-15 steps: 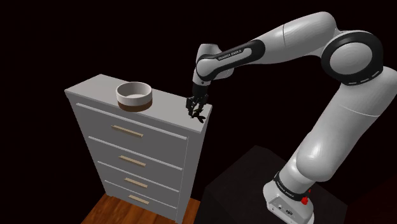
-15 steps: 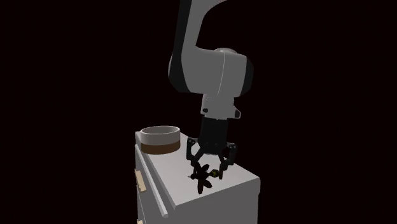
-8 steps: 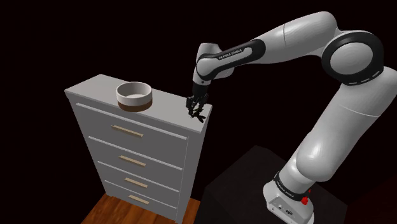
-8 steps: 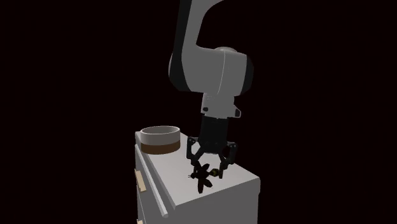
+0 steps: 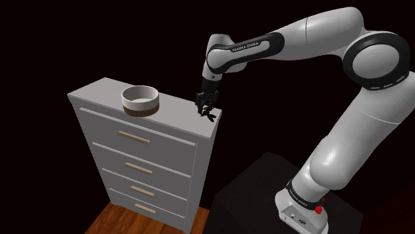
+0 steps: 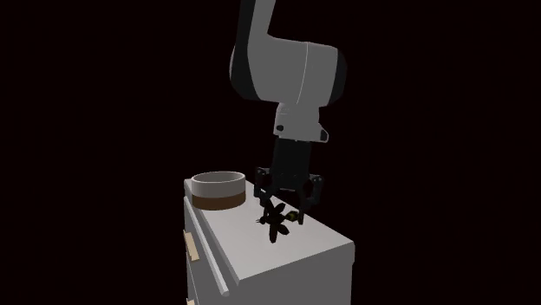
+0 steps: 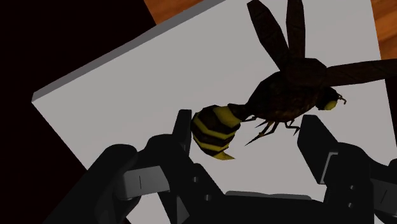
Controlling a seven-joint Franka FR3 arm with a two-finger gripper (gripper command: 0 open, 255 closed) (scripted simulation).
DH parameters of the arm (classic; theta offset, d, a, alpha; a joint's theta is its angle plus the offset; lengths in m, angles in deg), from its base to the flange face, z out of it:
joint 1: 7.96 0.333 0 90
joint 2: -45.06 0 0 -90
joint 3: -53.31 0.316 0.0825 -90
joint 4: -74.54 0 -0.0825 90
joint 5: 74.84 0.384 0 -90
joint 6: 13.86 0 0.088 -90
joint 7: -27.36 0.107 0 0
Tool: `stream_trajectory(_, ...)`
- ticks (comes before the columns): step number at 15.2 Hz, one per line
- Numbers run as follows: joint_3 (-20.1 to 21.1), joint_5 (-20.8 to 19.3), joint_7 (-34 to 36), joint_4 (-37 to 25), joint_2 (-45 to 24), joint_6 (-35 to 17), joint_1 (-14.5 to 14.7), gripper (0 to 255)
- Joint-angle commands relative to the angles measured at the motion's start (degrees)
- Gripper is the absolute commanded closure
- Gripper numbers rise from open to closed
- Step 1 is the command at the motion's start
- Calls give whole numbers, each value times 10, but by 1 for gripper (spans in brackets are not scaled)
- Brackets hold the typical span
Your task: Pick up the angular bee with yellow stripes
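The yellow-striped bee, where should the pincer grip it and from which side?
Probably the thick body of the bee, from above: one finger against the striped abdomen, the other by the head. The wings spread wide and thin and the legs are spindly, so neither suits a grip. The pincer straddles the body this way.

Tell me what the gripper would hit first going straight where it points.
The gripper has the bee between its fingers; beyond that, it would likely meet the dresser top.
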Motion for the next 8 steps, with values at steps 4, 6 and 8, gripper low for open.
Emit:
stream_trajectory(4,-1,-1,4,-22,15,37,-1,255)
stream_trajectory(6,-1,-2,6,-32,19,52,-1,255)
stream_trajectory(8,-1,-2,6,-33,20,53,-1,255)
